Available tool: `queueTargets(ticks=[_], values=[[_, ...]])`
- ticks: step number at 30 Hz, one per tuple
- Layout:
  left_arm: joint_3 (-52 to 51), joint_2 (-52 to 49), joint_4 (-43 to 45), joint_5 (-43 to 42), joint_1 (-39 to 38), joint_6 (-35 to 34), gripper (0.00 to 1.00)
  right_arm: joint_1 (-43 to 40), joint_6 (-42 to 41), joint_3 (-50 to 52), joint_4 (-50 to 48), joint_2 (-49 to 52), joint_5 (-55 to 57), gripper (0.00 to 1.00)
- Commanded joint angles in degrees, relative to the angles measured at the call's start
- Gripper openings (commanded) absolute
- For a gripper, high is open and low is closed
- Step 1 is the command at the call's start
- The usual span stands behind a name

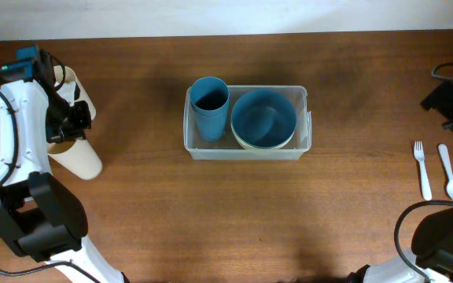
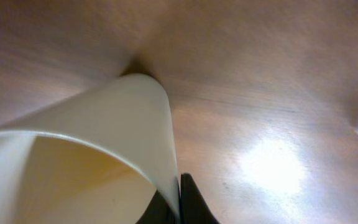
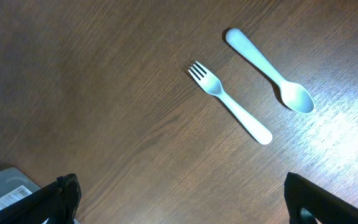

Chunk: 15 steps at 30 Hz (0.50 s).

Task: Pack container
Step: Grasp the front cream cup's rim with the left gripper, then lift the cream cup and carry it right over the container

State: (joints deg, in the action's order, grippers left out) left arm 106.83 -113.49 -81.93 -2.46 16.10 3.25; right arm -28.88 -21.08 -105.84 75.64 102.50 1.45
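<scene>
Cream cup [image 2: 98, 130] fills my left wrist view, rim toward the lens and base pointing away at the tabletop [image 1: 148, 220]. My left jaws are closed on its wall near the rim; one dark finger [image 2: 194, 205] shows against the outside of that wall. From overhead the cream cup sits tilted at the far left, well apart from the container. Whether its base touches the wood, I cannot tell.

Findings, largest first:

1. Tabletop: brown wood, carrying everything.
2. Container [image 1: 246, 154]: clear bin at centre, long side running across, partly packed.
3. Blue bowl [image 1: 263, 118]: upright in the right part of the container. A pale rim shows under its near edge, possibly a second bowl beneath.
4. Blue cup [image 1: 209, 104]: upright in the left part, just beside the bowl. These two take up the floor, so I judge the cream cup must nest into the blue cup. The grip near the rim leaves its base free for that.
5. Fork [image 3: 229, 102] and spoon [image 3: 269, 71]: white, lying side by side at the right, not touching, outside the container.

My right jaws are spread wide and empty, looking down on the fork and spoon, a position I judge suited to picking up the cutlery.

Risks: the tilt needs correcting before nesting, and the flat, thin cutlery may slip when pinched.
</scene>
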Motion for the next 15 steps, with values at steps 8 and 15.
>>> queueTargets(ticks=[8,15], values=[[16.74,2.99,-13.97,-8.92,-6.01,0.31,0.02,-0.02,-0.59,0.26,0.02,0.15,0.09,0.99],[21.97,8.17,-14.25,-8.9,-17.35,0.17,0.02,-0.02,-0.59,0.26,0.02,0.15,0.11,0.99]])
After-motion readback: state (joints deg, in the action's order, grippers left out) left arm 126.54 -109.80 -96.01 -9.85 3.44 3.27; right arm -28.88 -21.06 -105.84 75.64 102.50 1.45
